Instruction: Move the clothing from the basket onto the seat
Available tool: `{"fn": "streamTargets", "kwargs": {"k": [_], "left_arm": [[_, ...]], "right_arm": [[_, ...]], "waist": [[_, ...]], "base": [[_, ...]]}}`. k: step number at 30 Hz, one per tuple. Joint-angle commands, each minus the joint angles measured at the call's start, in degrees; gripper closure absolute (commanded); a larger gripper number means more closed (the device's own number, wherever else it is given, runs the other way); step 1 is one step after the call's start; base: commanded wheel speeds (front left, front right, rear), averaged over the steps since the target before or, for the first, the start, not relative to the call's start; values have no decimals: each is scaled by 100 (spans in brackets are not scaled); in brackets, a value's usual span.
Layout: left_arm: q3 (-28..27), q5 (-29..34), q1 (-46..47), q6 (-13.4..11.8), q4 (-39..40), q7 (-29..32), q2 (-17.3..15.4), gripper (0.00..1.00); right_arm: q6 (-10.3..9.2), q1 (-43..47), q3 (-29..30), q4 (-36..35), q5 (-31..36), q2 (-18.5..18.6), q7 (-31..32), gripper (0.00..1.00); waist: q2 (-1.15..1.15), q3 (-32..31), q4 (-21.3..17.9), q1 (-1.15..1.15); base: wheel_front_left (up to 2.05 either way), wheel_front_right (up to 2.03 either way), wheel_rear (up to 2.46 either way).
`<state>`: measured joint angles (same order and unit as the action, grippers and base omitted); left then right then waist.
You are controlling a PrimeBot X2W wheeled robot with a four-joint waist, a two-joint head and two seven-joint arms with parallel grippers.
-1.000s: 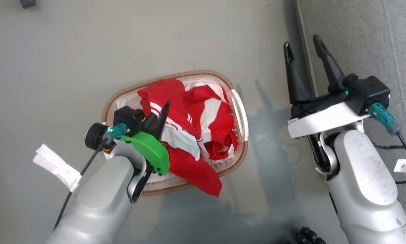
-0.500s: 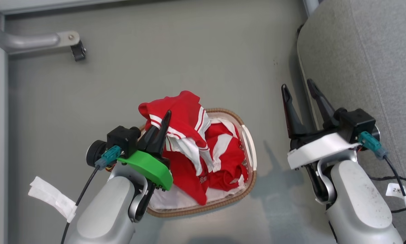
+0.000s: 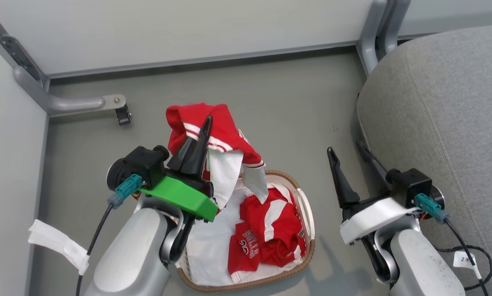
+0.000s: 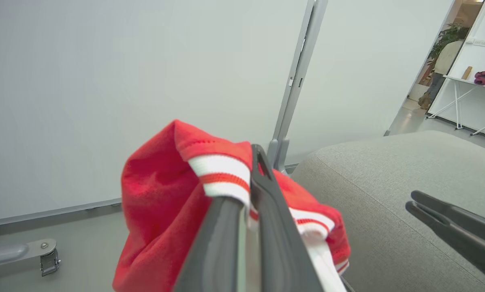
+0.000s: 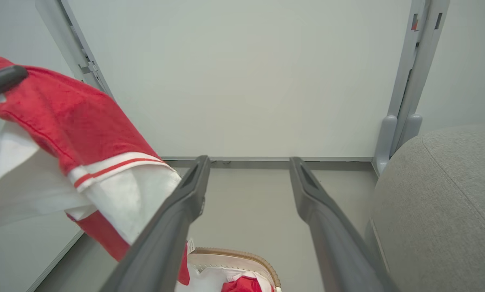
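Left hand (image 3: 206,123) — fingers pressed together, clenched on a red garment (image 3: 229,137) at its white-striped hem. The garment hangs from the fingers above the far end of the basket (image 3: 308,205). Its white panel droops toward the rim (whether the lowest tip touches the basket, cannot tell).

Second red garment (image 3: 270,230), printed "BULLS" in white, lies crumpled in the right half of the basket on the white liner (image 3: 206,246). The basket stands on the grey floor (image 3: 287,102), between the two arms.

Right hand (image 3: 345,147) — fingers spread wide, nothing between them. It hovers over the floor between the basket and the seat (image 3: 435,102), just beside the seat's edge. The seat is light grey and rounded, with a stitched seam running across it.

Left wrist view: the seat lies to the right beyond the held garment, with the right hand's fingers at lower right. Right wrist view: the held garment is at upper left, and the basket rim shows at the bottom edge.
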<state>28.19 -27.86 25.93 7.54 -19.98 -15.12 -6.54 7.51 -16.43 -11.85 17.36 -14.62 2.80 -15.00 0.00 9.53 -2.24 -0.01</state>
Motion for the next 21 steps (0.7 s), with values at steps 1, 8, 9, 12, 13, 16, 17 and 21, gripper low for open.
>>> {"fn": "streamTargets", "kwargs": {"k": [1, 8, 9, 12, 13, 16, 17, 21], "left_arm": [[2, 0, 122, -9, 83, -5, 5, 100], [28, -30, 468, -10, 410, -5, 23, 100], [37, -35, 500, -10, 444, -5, 22, 100], [52, -67, 616, -10, 539, -5, 34, 100], [41, -61, 646, -10, 564, -5, 38, 100], [33, -62, 682, -10, 584, -5, 63, 100], [32, -59, 686, -10, 583, -5, 65, 100], [60, -119, 636, -9, 559, -5, 91, 100]], "right_arm": [[-4, 110, -40, 39, -37, 23, -27, 0], [-4, 283, -165, 87, -123, 23, -27, 0], [-4, 313, -180, 96, -140, 23, -27, 0], [-4, 368, -207, 115, -168, 23, -27, 0], [-4, 392, -218, 120, -182, 23, -27, 0], [-4, 456, -258, 133, -222, 23, -27, 0], [-4, 453, -276, 130, -221, 23, -27, 0], [-4, 417, -384, 51, -257, 24, -27, 0]], "waist": [[0, -197, 13, 1], [0, -398, -9, 1], [0, -422, -8, 1], [0, -484, -6, 1], [0, -500, -5, 1], [0, -535, -11, 1], [0, -538, -14, 1], [0, -547, -26, 1]], "base": [[0, 0, 0], [0, 0, 0], [0, 0, 0], [0, 0, 0], [0, 0, 0], [0, 0, 0], [0, 0, 0], [0, 0, 0]]}}
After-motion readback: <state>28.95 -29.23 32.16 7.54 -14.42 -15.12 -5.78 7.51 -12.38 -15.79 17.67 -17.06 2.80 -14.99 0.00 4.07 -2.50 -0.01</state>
